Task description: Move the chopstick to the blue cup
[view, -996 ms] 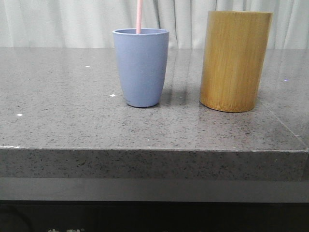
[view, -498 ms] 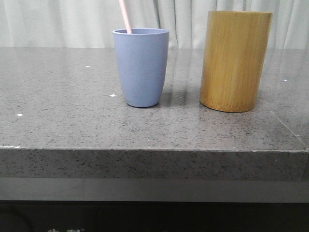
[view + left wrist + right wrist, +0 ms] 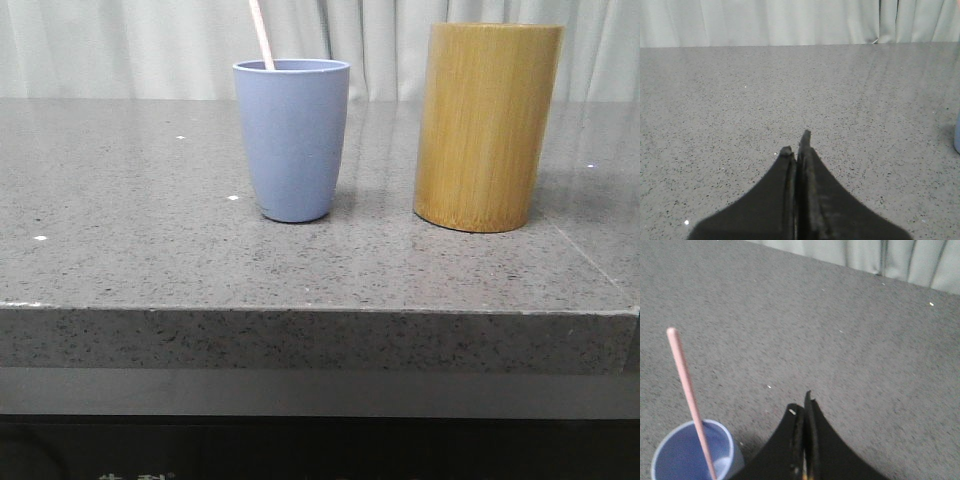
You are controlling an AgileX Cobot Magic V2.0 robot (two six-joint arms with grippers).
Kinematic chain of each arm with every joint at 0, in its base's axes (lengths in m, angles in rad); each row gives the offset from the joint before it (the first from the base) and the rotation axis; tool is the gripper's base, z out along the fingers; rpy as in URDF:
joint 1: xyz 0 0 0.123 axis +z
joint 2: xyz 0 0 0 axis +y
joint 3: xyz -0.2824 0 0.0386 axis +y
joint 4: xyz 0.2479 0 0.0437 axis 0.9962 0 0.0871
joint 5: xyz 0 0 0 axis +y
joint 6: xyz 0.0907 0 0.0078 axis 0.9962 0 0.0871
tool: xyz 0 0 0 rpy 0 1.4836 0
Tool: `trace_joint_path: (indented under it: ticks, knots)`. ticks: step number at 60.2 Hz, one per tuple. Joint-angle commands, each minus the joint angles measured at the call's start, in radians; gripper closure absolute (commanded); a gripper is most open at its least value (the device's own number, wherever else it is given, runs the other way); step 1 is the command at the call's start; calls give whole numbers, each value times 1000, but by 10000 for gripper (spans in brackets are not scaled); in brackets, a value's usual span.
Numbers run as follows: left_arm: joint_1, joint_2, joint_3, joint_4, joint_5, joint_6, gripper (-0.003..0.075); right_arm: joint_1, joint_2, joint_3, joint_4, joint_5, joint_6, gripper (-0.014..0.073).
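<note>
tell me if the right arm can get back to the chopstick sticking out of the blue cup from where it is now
Probably yes. In the right wrist view the right gripper hangs shut to the right of the blue cup, and the chopstick leans free of the rim with nothing between them. It would have to open first.

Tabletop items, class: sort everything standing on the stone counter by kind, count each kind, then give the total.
Blue cup: 1
Bamboo cylinder: 1
Chopstick, standing in the cup: 1
Total: 3
</note>
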Motion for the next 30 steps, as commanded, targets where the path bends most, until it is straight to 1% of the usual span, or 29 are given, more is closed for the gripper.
trace_joint_path:
  ticks: [1, 7, 12, 18, 24, 30]
  knots:
    - [1, 7, -27, -8, -86, -9, 739, -53, -64, -38, -20, 15, -10, 671]
    - [1, 7, -27, -8, -86, -9, 739, -113, -109, -11, -20, 53, -10, 673]
    - [1, 7, -27, -8, -86, -9, 739, -156, -162, 46, -21, 55, -10, 673]
    - [1, 7, -27, -8, -86, -9, 739, -196, -237, 153, -21, 39, -10, 673]
    - [1, 7, -27, -8, -86, -9, 739, -205, -328, 276, -22, -5, -10, 673]
    - [1, 7, -27, -8, -86, -9, 739, -205, -437, 427, -22, -103, -10, 673]
